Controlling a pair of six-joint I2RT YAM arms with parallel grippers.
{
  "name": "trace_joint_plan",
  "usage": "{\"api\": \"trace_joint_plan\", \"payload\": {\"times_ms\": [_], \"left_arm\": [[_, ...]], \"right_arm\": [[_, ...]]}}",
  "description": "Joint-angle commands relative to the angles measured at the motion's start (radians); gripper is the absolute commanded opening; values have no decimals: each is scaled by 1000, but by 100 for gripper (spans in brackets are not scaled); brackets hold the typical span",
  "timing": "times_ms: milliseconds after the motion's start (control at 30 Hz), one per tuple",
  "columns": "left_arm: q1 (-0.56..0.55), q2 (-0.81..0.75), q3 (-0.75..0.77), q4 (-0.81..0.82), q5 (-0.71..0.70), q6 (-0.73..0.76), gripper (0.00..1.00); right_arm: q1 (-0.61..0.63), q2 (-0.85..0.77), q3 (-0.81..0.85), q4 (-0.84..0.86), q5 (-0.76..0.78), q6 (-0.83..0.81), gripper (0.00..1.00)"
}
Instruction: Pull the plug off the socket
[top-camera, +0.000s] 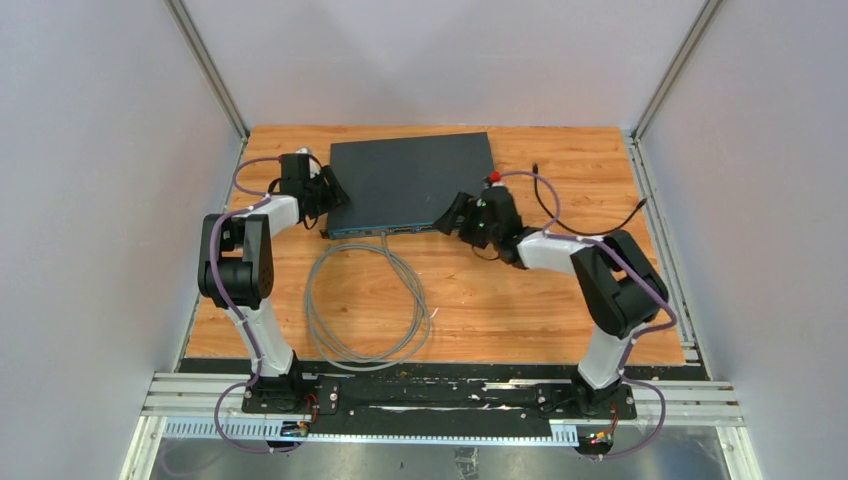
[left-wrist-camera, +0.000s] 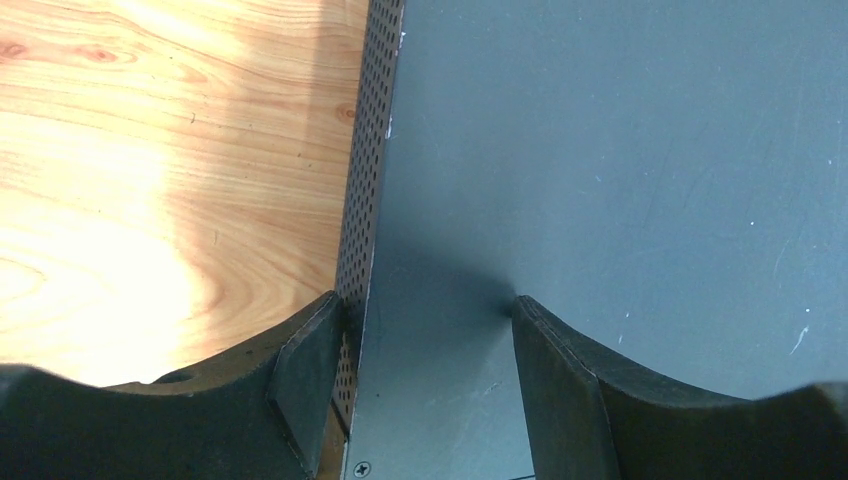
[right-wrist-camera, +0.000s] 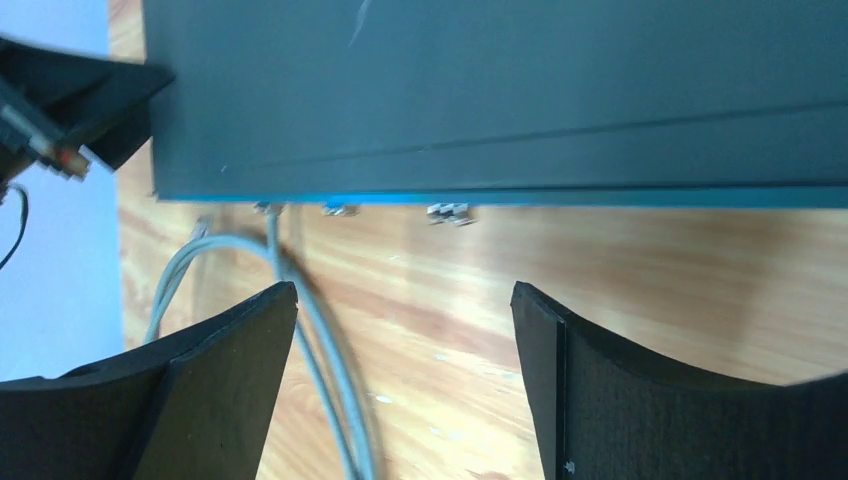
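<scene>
A dark flat network switch (top-camera: 410, 178) lies at the back middle of the wooden table. A grey cable (top-camera: 365, 300) loops in front of it and its plug (top-camera: 385, 233) sits in the switch's blue front face. In the right wrist view the plug (right-wrist-camera: 268, 210) shows under the front edge and the cable (right-wrist-camera: 330, 370) runs past my left finger. My right gripper (top-camera: 456, 214) (right-wrist-camera: 405, 300) is open and empty, low over the table before the front face, right of the plug. My left gripper (top-camera: 330, 193) (left-wrist-camera: 430, 310) is open and straddles the switch's (left-wrist-camera: 620, 150) left edge, one finger against the perforated side.
A thin black wire (top-camera: 600, 215) lies on the table right of the switch. Grey walls with metal posts enclose the table on three sides. The cable loop reaches toward the near edge (top-camera: 400, 360).
</scene>
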Motion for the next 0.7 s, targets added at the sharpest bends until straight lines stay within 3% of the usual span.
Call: {"api": "trace_joint_plan", "payload": {"times_ms": [0,200,467,667], "left_arm": [[-12,54,-30,-107,34,-16,60],[-12,51,-42,-99,47,-40,57],[-11,53,-28,-151,42,-36,56],[0,55,2,-226,84,12,52]], "right_arm": [[128,115,5,246,16,186,83],[247,302,44,515,74,284,74],[349,379,100,537,282,232,65],[380,464,168,542,344,252,59]]}}
